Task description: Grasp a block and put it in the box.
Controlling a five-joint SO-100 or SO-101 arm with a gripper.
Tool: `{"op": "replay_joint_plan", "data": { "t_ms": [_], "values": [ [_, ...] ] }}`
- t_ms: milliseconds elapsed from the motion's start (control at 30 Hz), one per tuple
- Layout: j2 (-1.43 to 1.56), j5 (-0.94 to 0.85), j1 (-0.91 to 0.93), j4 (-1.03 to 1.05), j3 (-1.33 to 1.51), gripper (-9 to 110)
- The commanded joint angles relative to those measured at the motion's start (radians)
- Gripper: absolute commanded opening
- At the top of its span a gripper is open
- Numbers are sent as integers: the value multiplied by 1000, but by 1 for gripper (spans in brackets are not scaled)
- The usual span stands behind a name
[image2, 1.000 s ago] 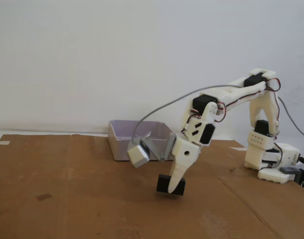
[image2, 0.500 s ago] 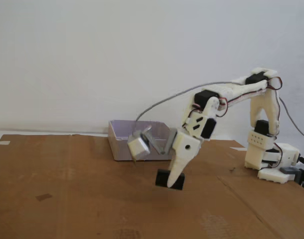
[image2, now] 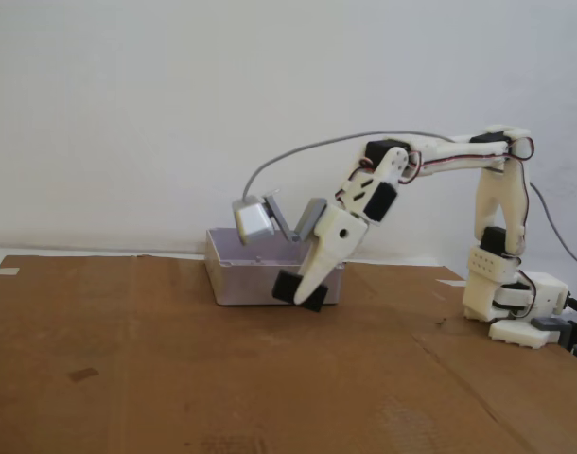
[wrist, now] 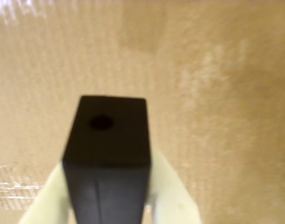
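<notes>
Black block [image2: 299, 289] clamped between the pale fingers of the gripper [image2: 301, 293], jaws closed against its two sides, held clear of the cardboard [image2: 128, 359] and hanging in front of the near wall of the box [image2: 234, 281], toward that wall's right end in the fixed view. Seen end-on in the wrist view as a dark face with a small round hole, block [wrist: 107, 154] flanked left and right by fingers [wrist: 173, 196], blurred cardboard [wrist: 217, 93] below. No box visible in the wrist view. Not yet inside the box: lower edge of the block seemingly level with or below the rim, though depth hard to judge from this side-on angle. Carry step in hand, by the look of it, with grasp and lift done and the drop still to come. Next move likely calling for a little more height to clear the near wall, then reach farther back and left over the open tray, then a release. Arm [image2: 440, 165] stretched out from the base [image2: 515, 307] at the right, upper link near level, forearm angled down and left, grey camera [image2: 253, 218] above the box, cable arcing overhead.
</notes>
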Motion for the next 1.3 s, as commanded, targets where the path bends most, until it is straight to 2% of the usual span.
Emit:
{"op": "replay_joint_plan", "data": {
  "t_ms": [0, 500, 667, 1267],
  "values": [
    [204, -29, 44, -23, -110, 0],
    [316, -43, 192, -23, -109, 0],
    [347, -94, 265, -23, -109, 0],
    [380, -94, 546, -23, -95, 0]
  ]
}}
